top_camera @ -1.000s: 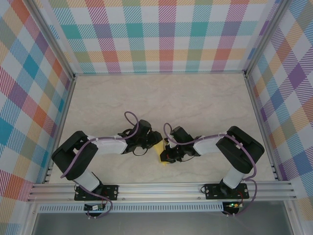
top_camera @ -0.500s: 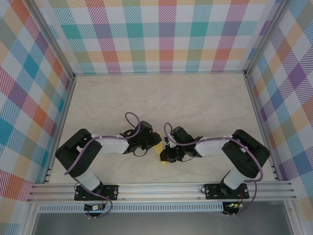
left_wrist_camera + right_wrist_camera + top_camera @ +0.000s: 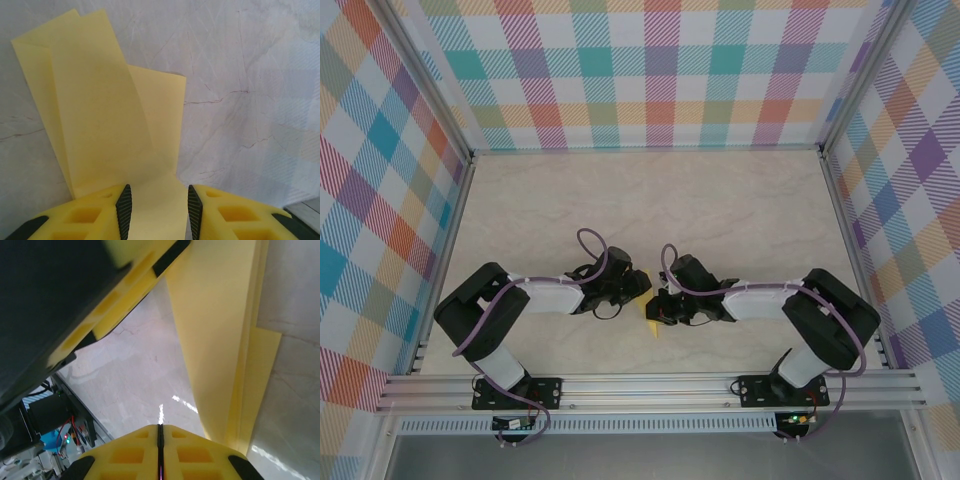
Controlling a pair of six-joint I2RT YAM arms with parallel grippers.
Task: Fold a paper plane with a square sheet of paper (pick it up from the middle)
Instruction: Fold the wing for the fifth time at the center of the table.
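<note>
The square sheet of paper (image 3: 100, 110) is bright yellow and folded into long overlapping layers; it shows as a small sliver (image 3: 651, 322) between the two grippers in the top view. My left gripper (image 3: 159, 210) stands open, its jaws apart, with the paper's near end lying in the gap between the pads. My right gripper (image 3: 160, 432) is shut with nothing in it, and the paper (image 3: 220, 340) runs past it on its right side. A yellow finger of the left gripper (image 3: 125, 295) hangs above. In the top view the left gripper (image 3: 638, 287) and right gripper (image 3: 661, 307) nearly meet.
The pale marbled tabletop (image 3: 720, 210) stretches behind the arms. An aluminium rail (image 3: 650, 385) runs along the near edge, close to the grippers. Checked walls (image 3: 650, 80) close in the back and both sides.
The right gripper has moved up. Less of the yellow paper shows between them in the top view. The left arm shifted slightly early on, then held still.
</note>
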